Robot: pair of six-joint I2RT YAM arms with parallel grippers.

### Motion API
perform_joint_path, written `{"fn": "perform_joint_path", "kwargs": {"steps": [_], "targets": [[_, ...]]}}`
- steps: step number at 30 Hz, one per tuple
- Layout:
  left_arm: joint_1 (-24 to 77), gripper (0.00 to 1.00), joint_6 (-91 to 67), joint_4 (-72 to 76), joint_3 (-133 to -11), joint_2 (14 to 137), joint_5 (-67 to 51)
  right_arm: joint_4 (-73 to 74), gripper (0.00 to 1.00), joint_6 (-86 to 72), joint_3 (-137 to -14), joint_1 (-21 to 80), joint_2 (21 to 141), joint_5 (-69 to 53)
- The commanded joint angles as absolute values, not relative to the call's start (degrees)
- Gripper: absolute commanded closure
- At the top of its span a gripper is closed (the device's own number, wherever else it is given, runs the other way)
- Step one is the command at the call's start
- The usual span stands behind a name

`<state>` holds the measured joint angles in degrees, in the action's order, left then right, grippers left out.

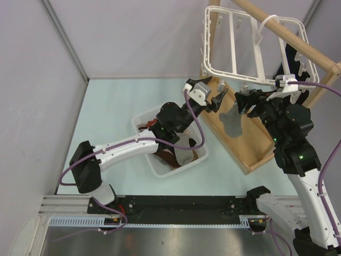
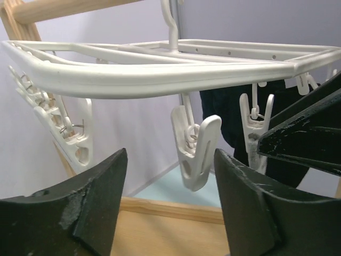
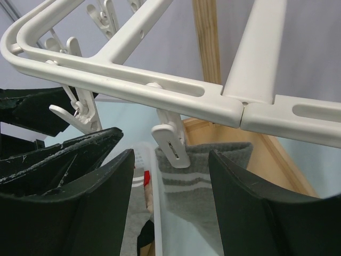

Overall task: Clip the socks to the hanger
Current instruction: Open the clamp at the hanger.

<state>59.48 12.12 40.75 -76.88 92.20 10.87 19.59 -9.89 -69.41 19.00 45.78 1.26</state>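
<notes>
Up at the far right, the large white plastic rectangular hanger (image 1: 233, 72) hung by its hook from the light wooden pole rack (image 1: 277, 29), tilted towards the arms. Both arms were raised to its lower rail. The left gripper (image 1: 218, 101) sat just under the frame, its black fingers (image 2: 96, 197) spread wide and holding nothing. In the left wrist view, a small white plastic clip (image 2: 194, 149) dangled right between them, touching neither one. The right gripper (image 1: 242, 102) faced it from the other side, close but apart. Its fingers (image 3: 250, 197) were spread wide too, and it also held nothing.

In the right wrist view, a second white clip (image 3: 171, 141) hung from the rail. Its lower end overlapped the top edge of a grey fabric sock with white stripes (image 3: 186, 184), which drooped below it between the fingers. Whether the clip actually gripped that sock, I could not tell. A black fabric sock (image 2: 229, 114) hung from the hanger's far side.

Down on the pale table (image 1: 106, 112), the white slotted plastic basket (image 1: 143, 118) stood under the left arm. A brown sock (image 1: 169, 158) lay inside it with other fabric.
</notes>
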Motion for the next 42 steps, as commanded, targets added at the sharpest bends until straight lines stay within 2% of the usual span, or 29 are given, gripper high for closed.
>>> {"fn": "perform_joint_path", "kwargs": {"steps": [1, 17, 23, 28, 34, 42], "targets": [[59.50, 0.33, 15.02, 44.74, -76.73, 91.85, 11.78, 19.16, 0.38, -10.28, -69.70, 18.98, 45.09, 2.11], [60.29, 0.77, 16.17, 44.12, -74.88, 90.62, 9.14, 19.07, 0.37, -10.46, -69.61, 18.98, 43.42, 0.62], [60.38, 0.88, 15.29, 43.77, -75.23, 89.74, 8.79, 18.02, 0.37, -9.84, -69.70, 18.99, 41.31, -4.29], [60.73, 0.94, 14.07, 41.49, -75.76, 88.86, 6.86, 15.47, 0.38, -8.88, -69.70, 18.98, 40.60, -11.15], [60.73, 0.96, 11.34, 33.93, -77.87, 88.07, 2.64, 12.75, 0.37, -9.40, -69.79, 19.07, 42.45, -18.88], [61.00, 0.97, 9.93, 30.76, -79.36, 88.24, 0.44, 10.55, 0.37, -10.90, -69.79, 19.25, 46.05, -17.40]]}}
